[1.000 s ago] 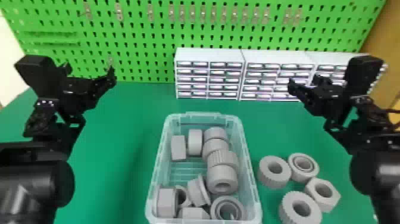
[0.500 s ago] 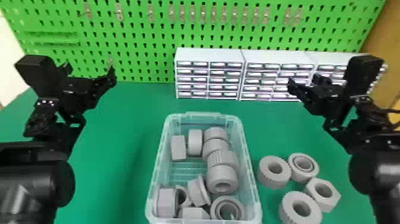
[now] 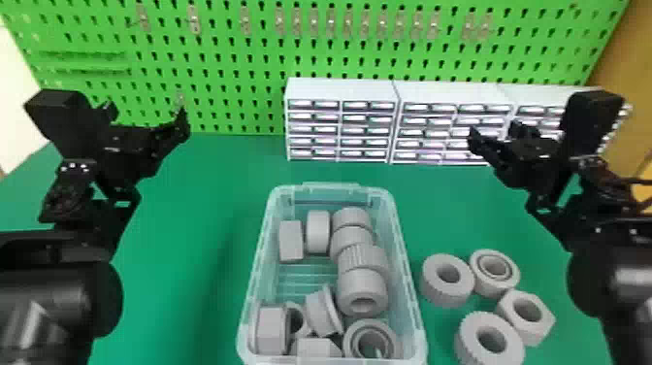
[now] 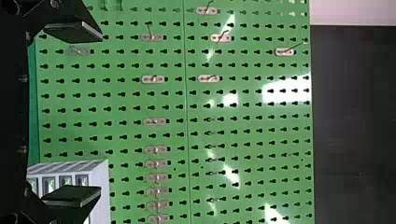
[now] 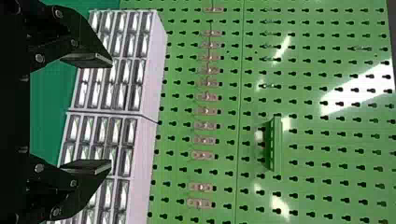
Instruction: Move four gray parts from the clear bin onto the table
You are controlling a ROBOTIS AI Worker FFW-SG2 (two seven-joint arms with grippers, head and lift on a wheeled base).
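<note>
The clear bin (image 3: pixel 259 272) stands on the green table, holding several gray parts (image 3: pixel 361 290) along its right side, at its near end and at its back left. To its right, a loose group of several gray parts (image 3: pixel 447 280) rests on the table. My left gripper (image 3: pixel 148 109) is held up left of the bin, toward the pegboard; my right gripper (image 3: pixel 495 131) is held up at the right, before the drawer cabinets. Both stand open and hold nothing: left gripper (image 4: pixel 86 114), right gripper (image 5: pixel 100 114) in their wrist views.
White drawer cabinets (image 3: pixel 339 90) stand at the back of the green table (image 3: pixel 194 184), against a green pegboard (image 3: pixel 233 73) with metal hooks. Bare table lies left of the bin and between the bin and the cabinets.
</note>
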